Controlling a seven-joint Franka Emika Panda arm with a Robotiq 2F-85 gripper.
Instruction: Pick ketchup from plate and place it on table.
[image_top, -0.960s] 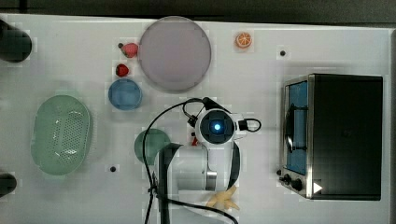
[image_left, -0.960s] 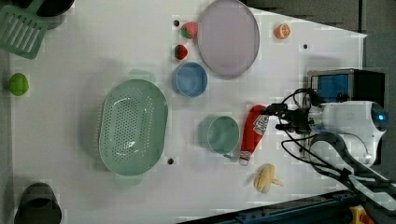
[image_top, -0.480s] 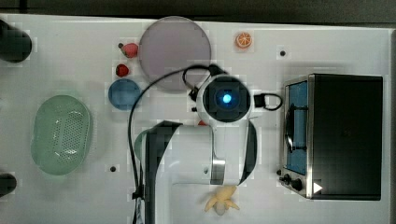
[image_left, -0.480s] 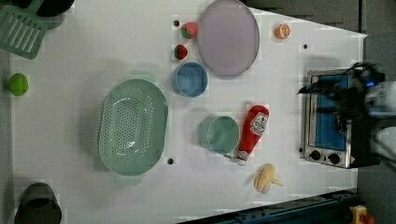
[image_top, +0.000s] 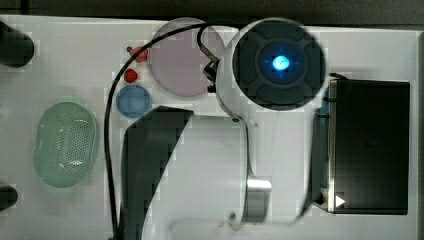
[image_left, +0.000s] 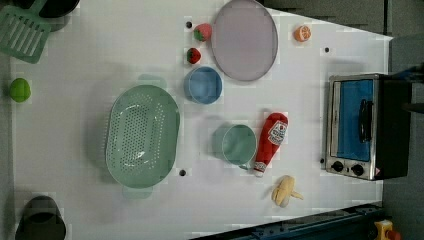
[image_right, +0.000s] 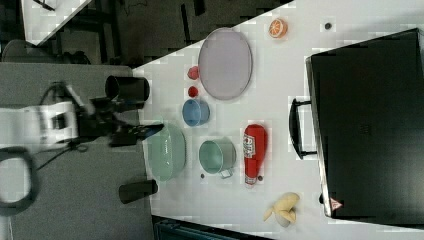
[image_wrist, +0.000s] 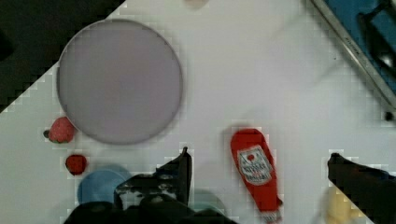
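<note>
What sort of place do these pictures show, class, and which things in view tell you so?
Probably a robot test bench set up as a play kitchen: a white table carrying a toaster oven, a green colander, a ketchup bottle and toy-like fruit such as a banana, with a robot arm above it.

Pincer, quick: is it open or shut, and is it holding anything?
Pincer: open, holding nothing; the ketchup lies on the table.

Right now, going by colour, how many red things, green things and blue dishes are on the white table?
Red: 3 (ketchup, two strawberries)
Green: 4 (basket, cup, spatula, lime)
Blue: 1 (bowl)
Total: 8
</note>
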